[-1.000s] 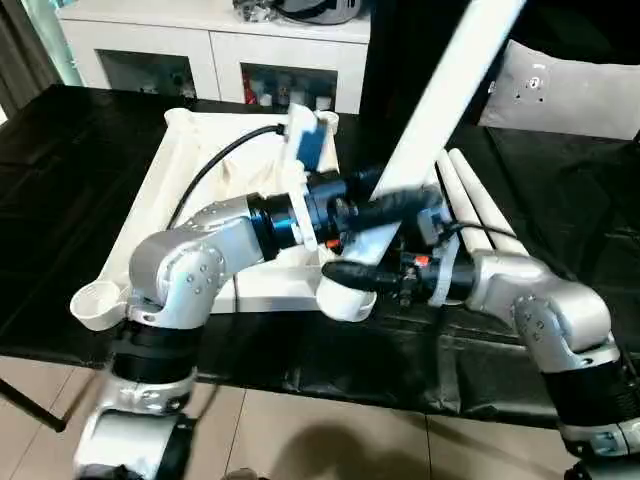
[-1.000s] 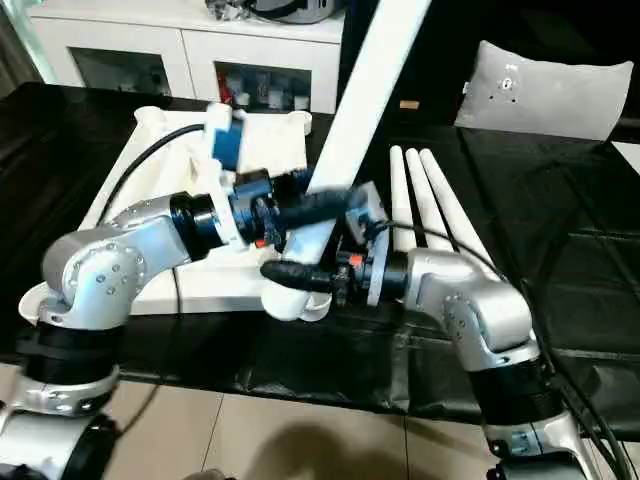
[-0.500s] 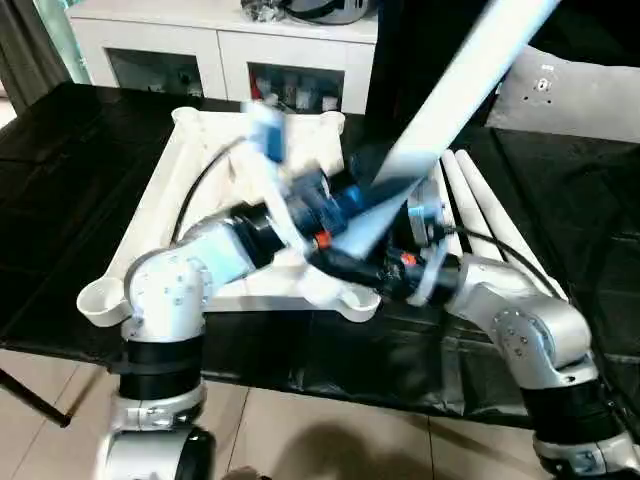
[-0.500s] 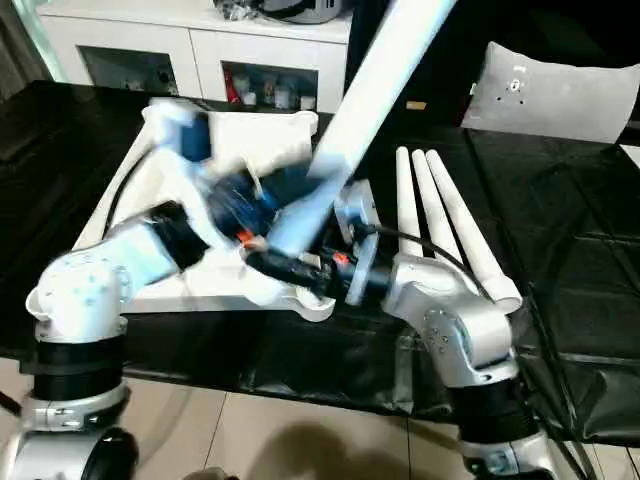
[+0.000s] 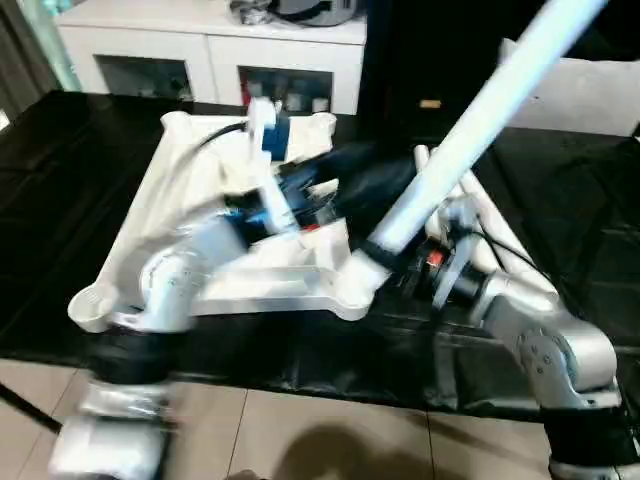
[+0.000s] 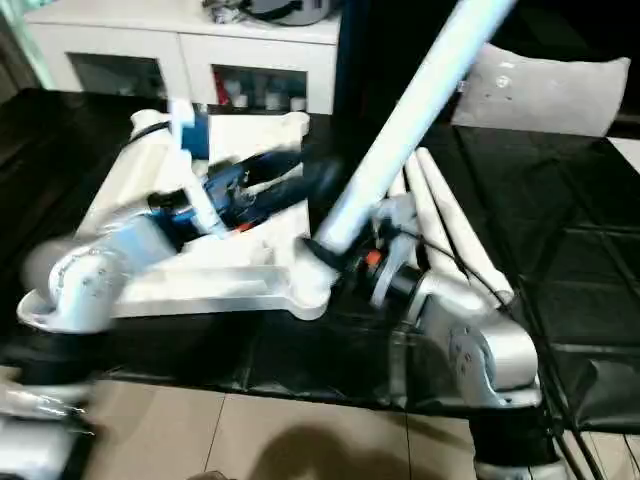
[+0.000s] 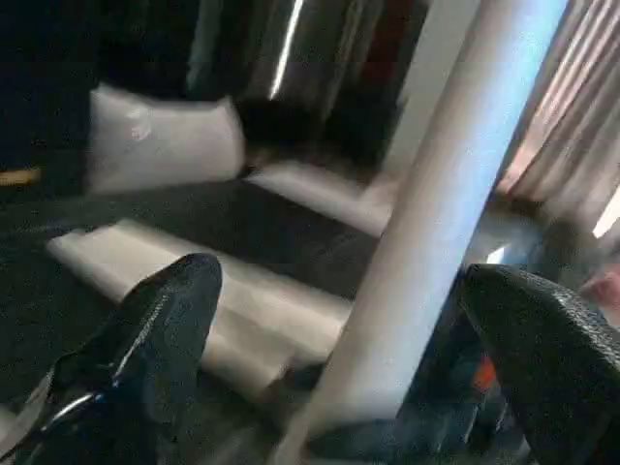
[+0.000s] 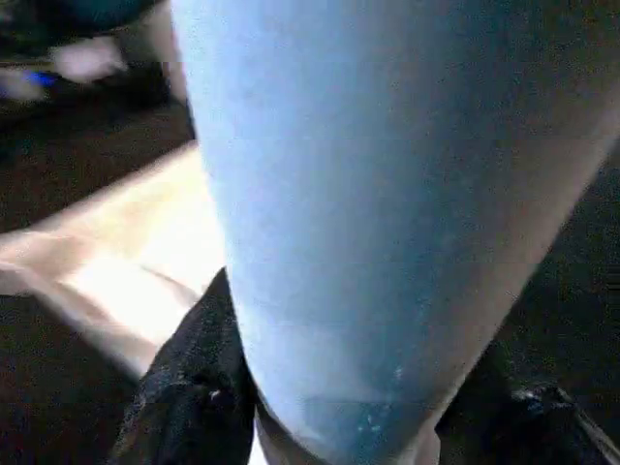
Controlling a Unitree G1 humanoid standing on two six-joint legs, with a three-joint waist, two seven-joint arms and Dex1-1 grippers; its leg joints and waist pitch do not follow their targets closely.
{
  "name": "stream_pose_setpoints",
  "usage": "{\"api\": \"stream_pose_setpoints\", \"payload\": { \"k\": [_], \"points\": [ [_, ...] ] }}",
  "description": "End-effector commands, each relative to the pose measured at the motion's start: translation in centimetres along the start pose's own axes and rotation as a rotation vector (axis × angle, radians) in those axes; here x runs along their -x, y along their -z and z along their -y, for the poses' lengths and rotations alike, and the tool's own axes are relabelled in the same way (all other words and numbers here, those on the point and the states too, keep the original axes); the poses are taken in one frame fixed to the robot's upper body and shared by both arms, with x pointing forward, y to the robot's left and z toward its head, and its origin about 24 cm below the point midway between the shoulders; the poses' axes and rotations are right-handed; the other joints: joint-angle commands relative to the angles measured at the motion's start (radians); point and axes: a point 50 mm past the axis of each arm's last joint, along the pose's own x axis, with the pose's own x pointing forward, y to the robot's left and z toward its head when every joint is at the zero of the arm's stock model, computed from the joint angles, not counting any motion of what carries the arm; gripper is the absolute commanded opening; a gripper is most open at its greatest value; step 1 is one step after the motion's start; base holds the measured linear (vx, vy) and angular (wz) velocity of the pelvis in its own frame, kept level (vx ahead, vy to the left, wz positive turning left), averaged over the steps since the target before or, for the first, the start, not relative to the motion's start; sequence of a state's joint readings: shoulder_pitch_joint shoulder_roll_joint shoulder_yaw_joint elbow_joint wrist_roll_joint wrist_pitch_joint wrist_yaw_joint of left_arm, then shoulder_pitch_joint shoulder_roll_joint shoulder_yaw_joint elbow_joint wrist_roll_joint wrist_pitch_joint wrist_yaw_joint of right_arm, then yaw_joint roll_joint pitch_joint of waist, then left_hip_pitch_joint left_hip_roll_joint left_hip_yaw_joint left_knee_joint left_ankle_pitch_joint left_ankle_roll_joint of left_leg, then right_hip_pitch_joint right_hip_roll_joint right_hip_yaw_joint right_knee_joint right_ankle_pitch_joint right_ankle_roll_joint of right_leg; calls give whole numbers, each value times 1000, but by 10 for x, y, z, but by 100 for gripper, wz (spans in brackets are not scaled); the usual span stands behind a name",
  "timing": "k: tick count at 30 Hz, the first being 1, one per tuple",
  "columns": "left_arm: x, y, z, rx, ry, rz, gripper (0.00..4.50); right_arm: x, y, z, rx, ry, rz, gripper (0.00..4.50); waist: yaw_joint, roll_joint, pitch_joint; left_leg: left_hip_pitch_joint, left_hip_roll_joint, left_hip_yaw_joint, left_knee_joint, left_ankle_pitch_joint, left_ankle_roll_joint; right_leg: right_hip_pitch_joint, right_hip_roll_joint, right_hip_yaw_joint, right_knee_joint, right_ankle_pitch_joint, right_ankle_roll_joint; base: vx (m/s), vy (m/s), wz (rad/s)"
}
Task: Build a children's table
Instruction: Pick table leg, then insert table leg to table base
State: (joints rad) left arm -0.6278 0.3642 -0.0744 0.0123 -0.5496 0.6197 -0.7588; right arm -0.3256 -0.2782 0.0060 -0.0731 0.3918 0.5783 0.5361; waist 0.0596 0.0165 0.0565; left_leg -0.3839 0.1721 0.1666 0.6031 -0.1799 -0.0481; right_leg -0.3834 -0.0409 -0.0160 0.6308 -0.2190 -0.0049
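While tilted, the white leg [image 5: 470,130] meets the table top's [image 5: 200,200] corner socket [image 5: 358,283].

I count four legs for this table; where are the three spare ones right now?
The spare legs lie side by side on the black table, right of the upturned top, just behind the right gripper.

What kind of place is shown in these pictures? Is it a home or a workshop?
Most likely a home living room, not a workshop. A white cabinet with glass-fronted compartments stands behind the dark work surface, a grey-white cushion lies at the far right, and curtains hang in the background.
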Motion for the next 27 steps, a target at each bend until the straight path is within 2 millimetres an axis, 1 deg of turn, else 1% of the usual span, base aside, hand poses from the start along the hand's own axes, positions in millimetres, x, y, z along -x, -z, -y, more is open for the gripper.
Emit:
{"api": "stream_pose_setpoints", "payload": {
  "k": [1, 2, 3, 4, 5, 6, 7, 8, 9, 10, 11, 12, 13, 14, 15, 16, 17, 18, 19, 20, 21, 22, 23, 24, 25, 26, 27],
  "points": [
    [2, 10, -3, -74, -7, -79, 450, -2, -6, 1, 20, 39, 31, 191, -2, 15, -73, 22, 41, -18, -66, -115, -51, 43, -73, 35, -67, -11, -170, 0, 0, 0],
    [4, 13, -3, -86, -6, -103, 450, -2, -7, 2, 19, 60, 40, 191, -2, 19, -73, 22, 41, -18, -65, -108, -48, 44, -73, 35, -65, 10, -177, 0, 0, 0],
    [6, 18, -5, -110, -7, -136, 450, -3, -8, 2, 24, 77, 43, 191, -2, 18, -73, 22, 41, -17, -65, -105, -46, 44, -73, 35, -64, 24, -183, 0, 0, 0],
    [13, 32, -10, -194, -14, -234, 450, -4, -10, 2, 40, 119, 54, 191, 0, 14, -72, 20, 42, -17, -66, -99, -35, 44, -76, 35, -65, 32, -194, 0, 0, 0],
    [14, 33, -11, -207, -16, -247, 432, -5, -10, 2, 44, 125, 57, 191, 0, 15, -70, 19, 42, -16, -67, -106, -34, 43, -76, 36, -67, 17, -188, 0, 0, 0],
    [18, 40, -14, -252, -28, -295, 422, -6, -11, 1, 52, 132, 68, 191, -1, 12, -70, 22, 42, -15, -67, -118, -39, 43, -76, 37, -69, -2, -182, 0, 0, 0],
    [21, 45, -17, -290, -37, -326, 415, -6, -11, -1, 57, 118, 78, 191, -2, 16, -70, 22, 42, -14, -68, -130, -43, 43, -77, 39, -69, -21, -174, 0, 0, 0],
    [24, 50, -20, -313, -32, -346, 415, -7, -10, -3, 61, 100, 92, 191, -2, 17, -70, 23, 43, -14, -68, -136, -44, 42, -78, 39, -69, -26, -174, 0, 0, 0],
    [27, 55, -22, -311, -17, -356, 415, -7, -9, -5, 51, 75, 100, 191, -3, 18, -68, 23, 44, -14, -69, -144, -47, 41, -78, 38, -70, -35, -173, 0, 0, 0],
    [29, 58, -23, -304, -4, -355, 404, -6, -8, -7, 32, 58, 99, 191, -3, 13, -69, 24, 43, -13, -69, -152, -48, 41, -79, 39, -70, -45, -176, 0, 0, 0],
    [31, 61, -23, -291, 16, -355, 393, -6, -6, -8, 12, 40, 94, 191, -3, 16, -68, 25, 46, -13, -71, -162, -48, 38, -80, 39, -71, -53, -182, 0, 0, 0],
    [36, 68, -25, -279, 56, -387, 382, -4, -3, -12, -7, 2, 77, 191, -3, 11, -67, 26, 46, -12, -71, -164, -43, 38, -80, 40, -72, -53, -188, 0, 0, 0],
    [36, 69, -25, -277, 64, -393, 374, -4, -3, -13, -10, -6, 73, 191, 0, 14, -68, 25, 47, -13, -72, -158, -40, 40, -81, 40, -68, -44, -191, 0, 0, 0],
    [39, 73, -26, -265, 81, -417, 370, -3, -2, -15, -11, -26, 67, 191, -1, 14, -69, 25, 48, -13, -72, -153, -40, 39, -81, 39, -66, -32, -194, 0, 0, 0],
    [41, 77, -28, -252, 98, -444, 361, -2, -1, -16, -16, -51, 60, 191, -2, 11, -70, 25, 47, -12, -72, -148, -38, 38, -80, 39, -66, -22, -196, 0, 0, 0],
    [44, 81, -30, -239, 113, -467, 348, 0, -1, -18, -22, -75, 54, 191, 1, 7, -68, 24, 45, -11, -71, -140, -25, 39, -82, 40, -66, -25, -197, 0, 0, 0],
    [45, 82, -31, -232, 120, -477, 348, 0, -1, -19, -23, -87, 51, 191, 1, 3, -67, 25, 45, -9, -71, -145, -23, 39, -82, 40, -69, -36, -196, 0, 0, 0],
    [46, 84, -32, -223, 126, -488, 331, 1, 0, -20, -26, -101, 45, 191, 1, 5, -67, 24, 46, -10, -71, -146, -21, 39, -85, 41, -69, -47, -198, 0, 0, 0],
    [46, 85, -33, -215, 132, -495, 322, 1, 0, -20, -27, -111, 41, 191, 1, 5, -67, 24, 47, -10, -72, -148, -23, 37, -87, 40, -69, -56, -203, 0, 0, 0],
    [48, 88, -34, -211, 155, -511, 315, 1, 0, -21, -29, -126, 37, 191, 2, 3, -67, 24, 47, -10, -72, -148, -21, 38, -87, 40, -71, -63, -203, 0, 0, 0],
    [49, 90, -36, -210, 172, -522, 315, 1, -1, -21, -31, -135, 36, 191, 2, 3, -67, 23, 47, -10, -71, -148, -21, 39, -87, 41, -70, -65, -204, 0, 0, 0],
    [49, 91, -37, -210, 189, -527, 298, 0, -1, -21, -35, -145, 35, 191, 4, 7, -66, 24, 47, -11, -71, -147, -20, 37, -89, 41, -71, -70, -204, 0, 0, 0],
    [49, 92, -39, -216, 200, -532, 292, 0, -1, -21, -35, -154, 33, 191, 3, 8, -67, 24, 46, -10, -71, -149, -19, 37, -89, 41, -73, -72, -203, 0, 0, 0],
    [48, 92, -41, -226, 204, -538, 292, -1, -1, -21, -28, -159, 26, 191, 4, 7, -68, 25, 47, -10, -71, -149, -22, 38, -90, 41, -71, -67, -205, 0, 0, 0],
    [46, 92, -43, -231, 208, -547, 279, -1, 0, -21, -17, -161, 12, 191, 3, 14, -69, 25, 48, -12, -71, -149, -28, 38, -89, 40, -69, -48, -209, 0, 0, 0],
    [46, 92, -44, -234, 212, -552, 279, 0, 1, -21, -10, -162, 3, 191, 4, 16, -71, 28, 48, -11, -69, -148, -30, 39, -88, 40, -68, -23, -215, 0, 0, 0],
    [45, 93, -45, -228, 221, -555, 267, -1, 1, -20, 0, -160, -5, 191, 5, 30, -71, 27, 47, -13, -68, -144, -32, 38, -88, 40, -65, -8, -219, 0, 0, 0]
  ]
}}
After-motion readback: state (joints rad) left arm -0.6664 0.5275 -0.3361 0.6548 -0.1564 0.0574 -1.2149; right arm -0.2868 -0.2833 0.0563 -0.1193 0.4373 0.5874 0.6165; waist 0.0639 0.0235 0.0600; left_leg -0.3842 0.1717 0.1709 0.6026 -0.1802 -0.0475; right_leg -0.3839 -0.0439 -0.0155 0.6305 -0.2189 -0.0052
